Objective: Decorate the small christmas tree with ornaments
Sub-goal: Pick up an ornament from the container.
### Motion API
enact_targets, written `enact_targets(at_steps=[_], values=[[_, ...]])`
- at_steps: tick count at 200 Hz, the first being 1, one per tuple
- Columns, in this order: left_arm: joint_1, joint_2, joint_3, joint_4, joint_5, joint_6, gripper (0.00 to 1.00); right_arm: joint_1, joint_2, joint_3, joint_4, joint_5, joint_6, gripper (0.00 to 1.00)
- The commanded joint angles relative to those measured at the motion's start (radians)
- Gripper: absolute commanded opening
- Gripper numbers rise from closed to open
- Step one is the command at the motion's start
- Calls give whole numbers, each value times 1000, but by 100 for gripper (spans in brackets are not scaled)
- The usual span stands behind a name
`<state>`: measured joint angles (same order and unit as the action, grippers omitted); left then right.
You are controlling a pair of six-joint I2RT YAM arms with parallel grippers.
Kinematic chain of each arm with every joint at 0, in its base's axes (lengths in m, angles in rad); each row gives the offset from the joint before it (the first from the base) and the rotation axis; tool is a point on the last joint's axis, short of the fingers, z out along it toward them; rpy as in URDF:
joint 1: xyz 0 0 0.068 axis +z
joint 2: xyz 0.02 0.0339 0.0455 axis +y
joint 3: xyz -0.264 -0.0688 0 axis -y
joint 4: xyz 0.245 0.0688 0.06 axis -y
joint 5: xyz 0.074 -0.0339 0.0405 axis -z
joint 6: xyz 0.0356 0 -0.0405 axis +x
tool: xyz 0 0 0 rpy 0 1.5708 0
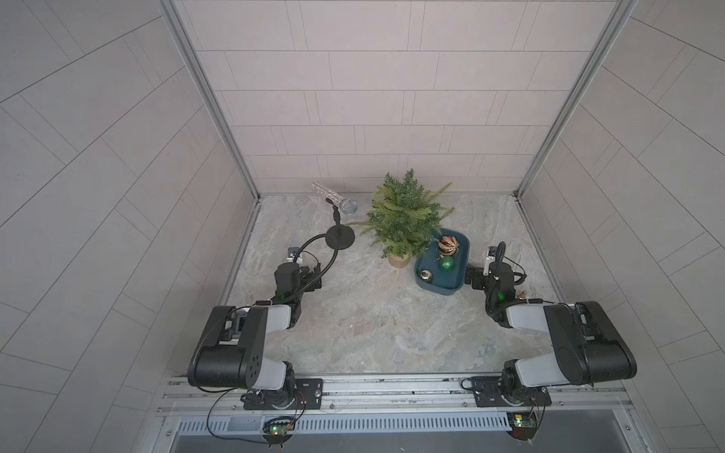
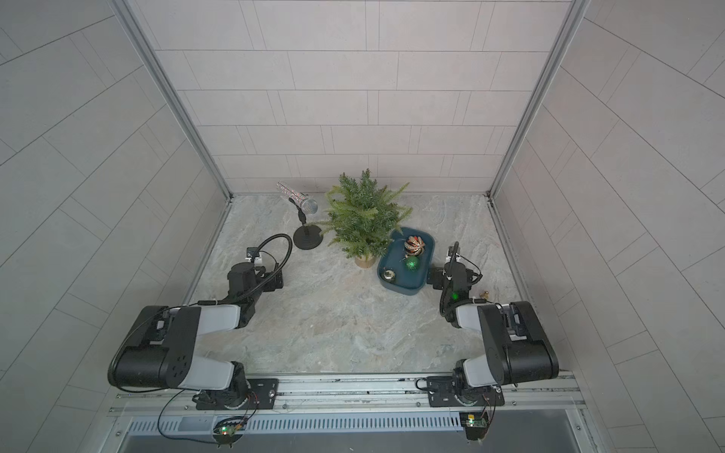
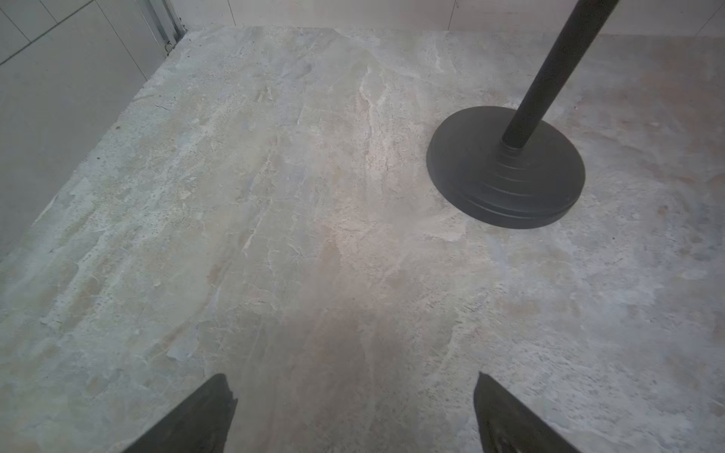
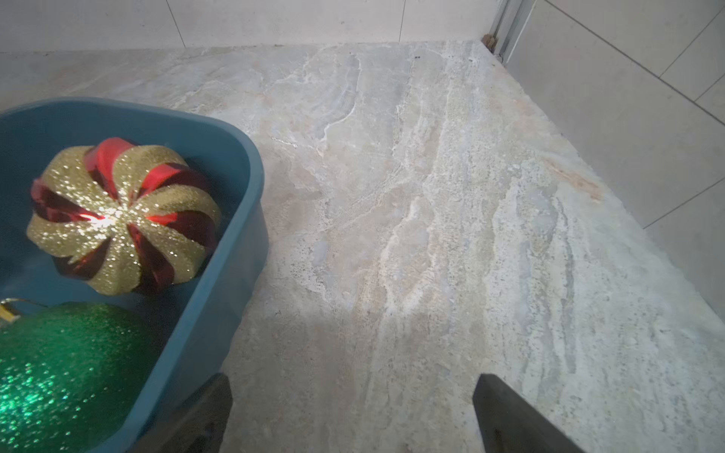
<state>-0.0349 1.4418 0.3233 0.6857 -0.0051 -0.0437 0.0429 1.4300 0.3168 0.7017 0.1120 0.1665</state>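
Well, nothing hangs on the small christmas tree (image 1: pixel 408 213) yet. It stands upright in its tan pot toward the back of the table, between the microphone (image 1: pixel 347 206) and the teal tray (image 1: pixel 441 292). Three of the ornaments lie in that tray: the red-and-gold bauble (image 4: pixel 121 215) at the far end, the green glitter bauble (image 4: pixel 66 372) in the middle, and the small gold bauble (image 1: pixel 425 275) nearest the robot.

The right gripper (image 4: pixel 351 378) sits low, just outside the tray's wall, with its jaws spread wide and nothing between them. The left gripper (image 3: pixel 351 378) is likewise wide apart and empty over bare table, near the microphone's stand base (image 3: pixel 506 168).

To my eye the job in hand is the first pick, and the right arm is the one placed for it. It needs to rise clear of the rim before moving inward, or it will shove the tray into the tree. The green bauble looks the closest choice. A round glittered ball will likely roll out of a pinch, so aiming at the gold cap and wire loop seems wiser, and it leaves the loop free to hook on a branch. The tree looks light, so the left arm could steady its pot.
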Motion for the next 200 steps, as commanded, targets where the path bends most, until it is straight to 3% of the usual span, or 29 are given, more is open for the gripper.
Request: enact_targets(at_steps=[1,200], values=[[31,144,73,236,-10,43,100,-17,141,49,260,-54,-159,100],[32,143,74,233,-16,37,100,-18,141,51,256,-45,-159,100]])
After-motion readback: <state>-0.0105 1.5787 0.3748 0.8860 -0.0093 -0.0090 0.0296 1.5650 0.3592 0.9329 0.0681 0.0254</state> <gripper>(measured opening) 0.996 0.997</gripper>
